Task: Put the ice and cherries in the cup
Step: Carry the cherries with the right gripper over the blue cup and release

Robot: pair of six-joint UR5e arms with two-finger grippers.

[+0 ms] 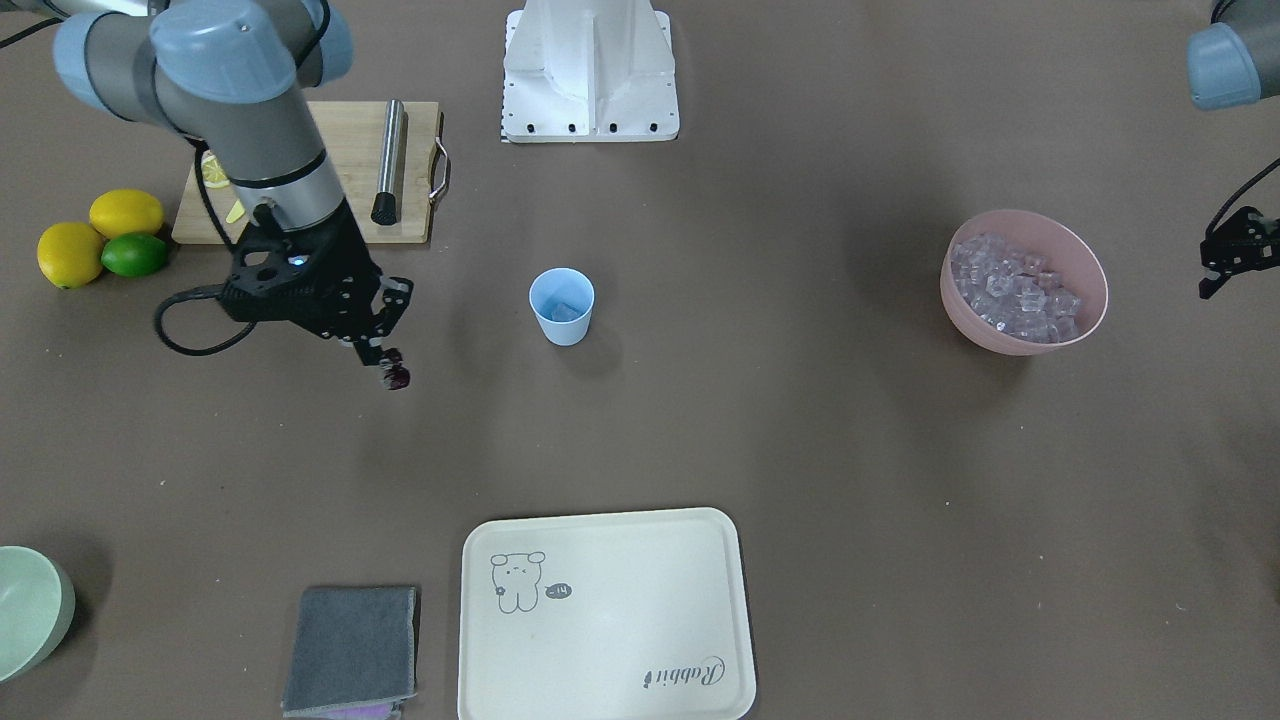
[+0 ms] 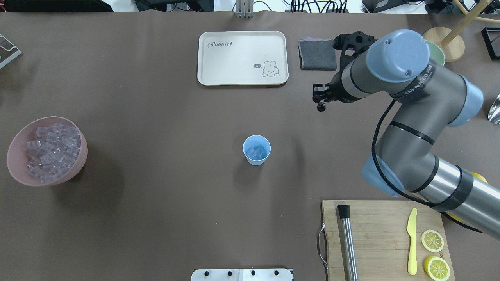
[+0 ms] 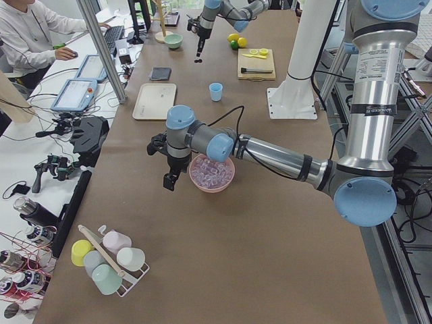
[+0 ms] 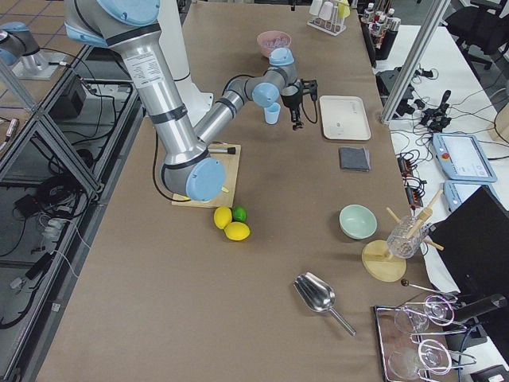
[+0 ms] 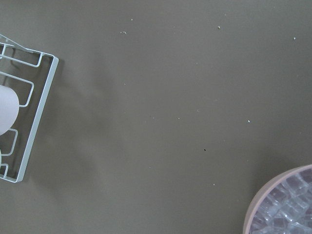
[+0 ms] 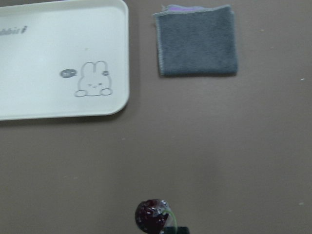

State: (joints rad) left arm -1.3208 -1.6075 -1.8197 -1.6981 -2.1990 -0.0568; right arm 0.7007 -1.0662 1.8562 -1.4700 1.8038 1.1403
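The light blue cup stands mid-table with a few ice cubes inside it. More ice fills a pink bowl on the robot's left. My right gripper hangs above the table between the cup and the grey cloth, shut on the dark red cherries. They dangle below its fingertips. My left gripper hovers just outside the pink bowl. Only part of it shows, and I cannot tell how its jaws stand.
A cream tray and a folded grey cloth lie on the far side. A cutting board holds a steel muddler, a yellow knife and lemon slices. Lemons and a lime, a pale green bowl and a wire rack sit around the edges.
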